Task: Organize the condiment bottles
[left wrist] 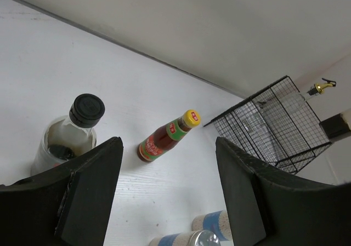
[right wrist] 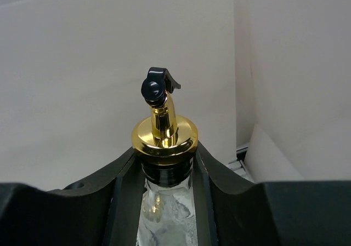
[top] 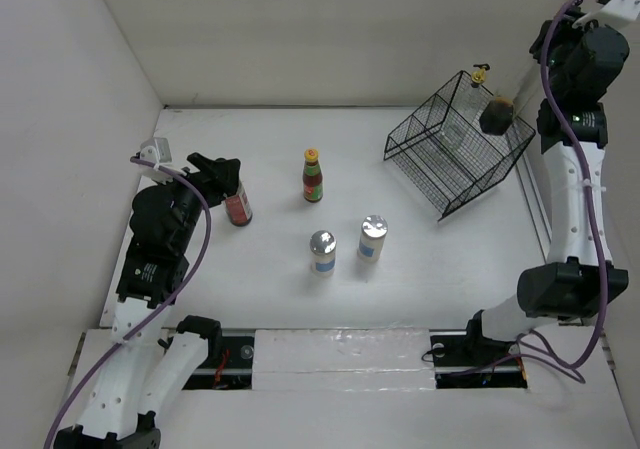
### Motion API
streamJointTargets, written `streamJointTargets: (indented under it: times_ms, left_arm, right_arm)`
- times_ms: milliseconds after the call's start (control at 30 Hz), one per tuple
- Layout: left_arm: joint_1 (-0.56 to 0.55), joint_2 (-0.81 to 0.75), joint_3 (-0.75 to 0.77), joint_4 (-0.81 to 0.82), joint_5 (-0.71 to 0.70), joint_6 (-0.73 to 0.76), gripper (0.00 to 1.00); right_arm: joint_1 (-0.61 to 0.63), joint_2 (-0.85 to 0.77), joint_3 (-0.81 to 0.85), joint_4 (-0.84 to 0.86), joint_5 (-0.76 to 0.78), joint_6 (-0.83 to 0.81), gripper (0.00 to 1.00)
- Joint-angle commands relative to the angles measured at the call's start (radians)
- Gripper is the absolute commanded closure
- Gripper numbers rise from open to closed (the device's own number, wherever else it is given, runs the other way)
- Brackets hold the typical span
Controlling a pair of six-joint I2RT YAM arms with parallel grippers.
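Observation:
My left gripper (top: 226, 174) is open and empty, just behind the black-lidded bottle with a red label (top: 238, 208); in its wrist view the gripper (left wrist: 167, 202) has the bottle (left wrist: 67, 139) left of its left finger. The red-labelled, yellow-capped sauce bottle (top: 313, 176) stands mid-table and also shows in the left wrist view (left wrist: 164, 139). Two silver-topped shakers (top: 322, 252) (top: 372, 238) stand in front of it. My right gripper (right wrist: 164, 172) is shut on the neck of a gold-spouted glass cruet (right wrist: 164, 136). From above, that gripper (top: 497, 115) is at the basket beside a cruet (top: 472, 94). A second cruet is in the basket.
The black wire basket (top: 440, 184) sits tilted at the back right, near the right wall; it also shows in the left wrist view (left wrist: 258, 125). White walls close in the table at the left, back and right. The arm bases sit along the near edge.

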State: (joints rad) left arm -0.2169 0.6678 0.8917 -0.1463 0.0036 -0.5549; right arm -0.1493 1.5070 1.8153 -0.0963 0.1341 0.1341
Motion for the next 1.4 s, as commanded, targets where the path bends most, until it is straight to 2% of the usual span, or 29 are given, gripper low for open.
streamJointTargets:
  times_ms: [0, 200, 433, 967, 1300, 1367]
  left_arm:
    - [-0.006, -0.002, -0.007, 0.053, 0.015, 0.013, 0.36]
    - [-0.006, -0.002, -0.007, 0.053, 0.015, 0.022, 0.36]
    - [-0.006, 0.007, -0.007, 0.053, 0.015, 0.023, 0.36]
    - [-0.006, 0.026, -0.007, 0.053, 0.024, 0.023, 0.36]
    - [-0.006, 0.035, -0.007, 0.062, 0.024, 0.023, 0.36]
    - [-0.006, 0.035, -0.007, 0.062, 0.024, 0.023, 0.36]
  right_arm:
    - [-0.006, -0.002, 0.007, 0.217, 0.024, 0.001, 0.8]
    - [-0.006, 0.007, -0.077, 0.322, 0.058, -0.04, 0.8]
    - [0.004, 0.045, -0.097, 0.359, 0.078, -0.062, 0.8]
    - [0.051, 0.096, -0.258, 0.503, 0.202, -0.105, 0.8]
    - [0.06, 0.107, -0.18, 0.523, 0.318, -0.105, 0.8]
    - [0.095, 0.116, -0.191, 0.561, 0.405, -0.128, 0.82]
